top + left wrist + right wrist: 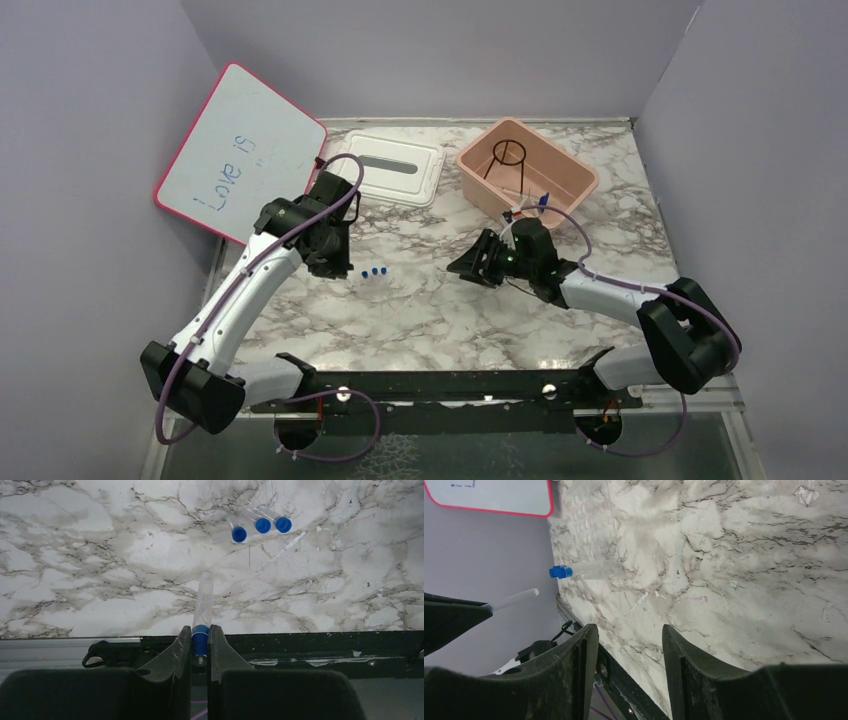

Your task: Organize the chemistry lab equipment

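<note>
Tube (203, 597) juts straight out from my left fingers (186, 645), clamped by its cap (200, 632); right fingers (589, 645) gape empty, nearer the bin (478, 172) at the worktop's (420, 320) far edge.

Ring stand (511, 152) in tub (553, 150)

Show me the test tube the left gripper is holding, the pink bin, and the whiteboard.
Held test tube (203, 597): left wrist view, clear body above the blue cap.
Pink bin (556, 158): top view, far right inner wall.
Whiteboard (240, 150): top view, middle of the writing surface.
</note>
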Robot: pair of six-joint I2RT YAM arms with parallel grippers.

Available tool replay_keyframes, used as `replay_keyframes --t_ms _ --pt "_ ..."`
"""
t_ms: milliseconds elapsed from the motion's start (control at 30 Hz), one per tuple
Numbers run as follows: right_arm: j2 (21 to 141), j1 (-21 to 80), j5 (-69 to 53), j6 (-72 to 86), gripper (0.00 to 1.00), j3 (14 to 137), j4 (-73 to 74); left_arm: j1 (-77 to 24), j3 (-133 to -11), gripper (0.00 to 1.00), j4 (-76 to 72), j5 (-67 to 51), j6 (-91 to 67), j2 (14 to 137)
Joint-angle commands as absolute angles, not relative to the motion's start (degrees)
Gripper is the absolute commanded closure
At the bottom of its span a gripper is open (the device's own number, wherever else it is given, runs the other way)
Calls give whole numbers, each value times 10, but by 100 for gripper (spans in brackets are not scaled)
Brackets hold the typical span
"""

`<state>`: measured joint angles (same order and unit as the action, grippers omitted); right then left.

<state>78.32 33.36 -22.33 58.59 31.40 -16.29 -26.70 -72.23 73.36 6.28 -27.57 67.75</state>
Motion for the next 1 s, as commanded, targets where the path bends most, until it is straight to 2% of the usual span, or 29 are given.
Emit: replay_keyframes --t_ms 0,400,967 --pt "804 333 -222 582 47 305 -185 -266 -716 96 729 27 -238 707" --pt "805 333 -212 584 48 306 -175 -266 -688 96 662 1 -218 763" --pt "791 333 -229 603 49 307 -173 -266 -654 96 617 35 -215 793"
